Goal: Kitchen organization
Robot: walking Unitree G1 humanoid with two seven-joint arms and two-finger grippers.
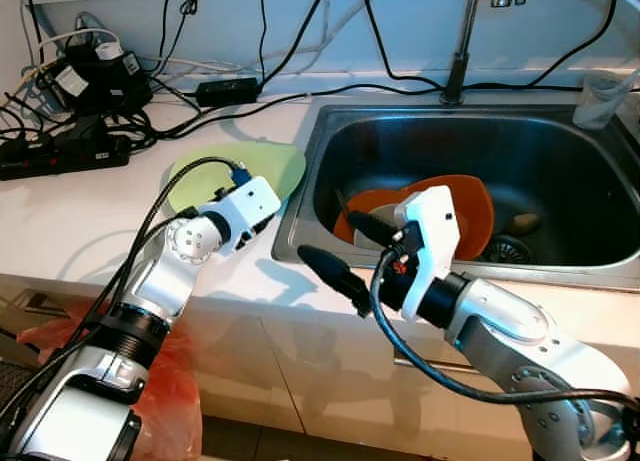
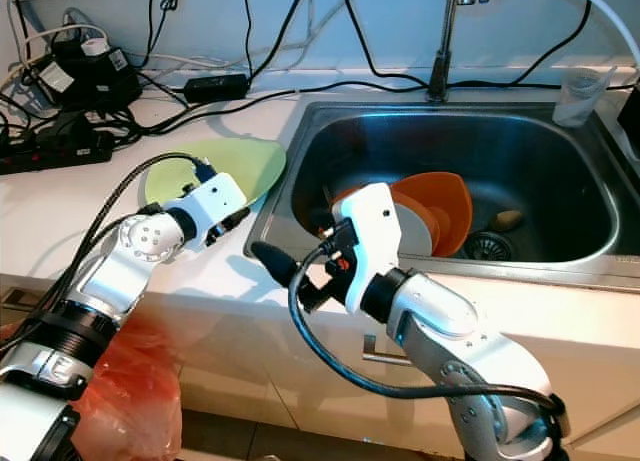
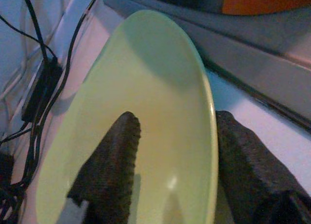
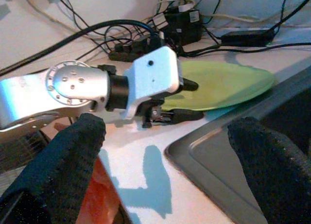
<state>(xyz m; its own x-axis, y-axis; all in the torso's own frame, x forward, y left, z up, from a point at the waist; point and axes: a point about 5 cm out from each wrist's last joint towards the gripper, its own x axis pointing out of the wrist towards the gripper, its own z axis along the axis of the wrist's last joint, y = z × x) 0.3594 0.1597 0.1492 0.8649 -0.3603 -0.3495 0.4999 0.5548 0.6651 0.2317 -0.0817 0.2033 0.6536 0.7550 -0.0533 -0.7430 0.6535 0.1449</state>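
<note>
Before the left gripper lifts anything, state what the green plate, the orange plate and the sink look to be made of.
Green plate: probably glossy plastic or melamine; smooth, uniform pale green, with a soft highlight in the left wrist view. Glazed ceramic can't be excluded.
Orange plate: likely the same sort; an even, slightly shiny colour.
Sink: brushed stainless steel; grey metal with blurred reflections.
The left gripper straddles the green plate's rim.

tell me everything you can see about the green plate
The green plate is pale lime, smooth, slightly glossy and plastic-looking, shallow and oval. It rests on the white counter beside the sink. The left gripper straddles its rim, one finger over the plate's inside, the other outside the rim.
</note>
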